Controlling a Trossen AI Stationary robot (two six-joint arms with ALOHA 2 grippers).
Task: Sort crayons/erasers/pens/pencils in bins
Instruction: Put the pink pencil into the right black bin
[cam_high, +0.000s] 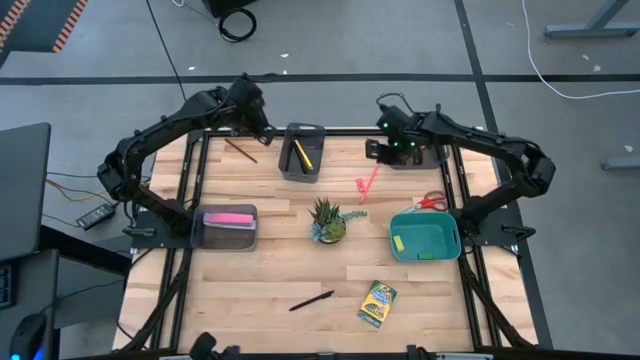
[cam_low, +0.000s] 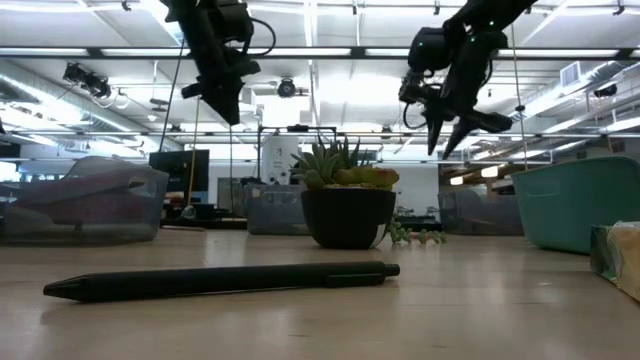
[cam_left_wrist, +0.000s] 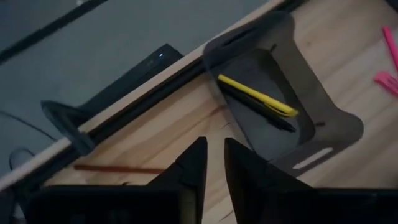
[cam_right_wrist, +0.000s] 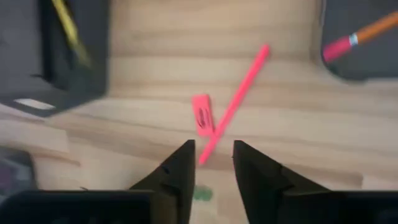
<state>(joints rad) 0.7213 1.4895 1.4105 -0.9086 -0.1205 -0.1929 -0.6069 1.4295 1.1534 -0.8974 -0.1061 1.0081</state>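
Pens (cam_high: 311, 300) beside crayons (cam_high: 377, 303), plant (cam_high: 327, 221) beyond.

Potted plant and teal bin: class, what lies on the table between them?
Only bare wood lies between the potted plant and the teal bin; the high view shows it. The pink pencil lies farther back, outside that stretch.

four bins (cam_high: 301, 152), one plant (cam_high: 326, 219), two grippers (cam_high: 262, 128)
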